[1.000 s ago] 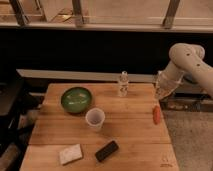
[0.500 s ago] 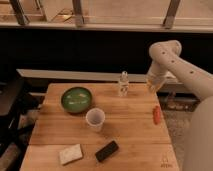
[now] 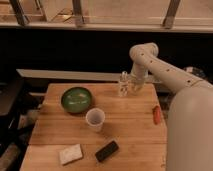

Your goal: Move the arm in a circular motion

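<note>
The arm (image 3: pixel 167 74) slants down leftward, its gripper (image 3: pixel 135 87) just right of the bottle (image 3: pixel 123 84); its grip I cannot tell.

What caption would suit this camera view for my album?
Cream-white arm reaches over a wooden table, its tool beside a small clear bottle.
</note>
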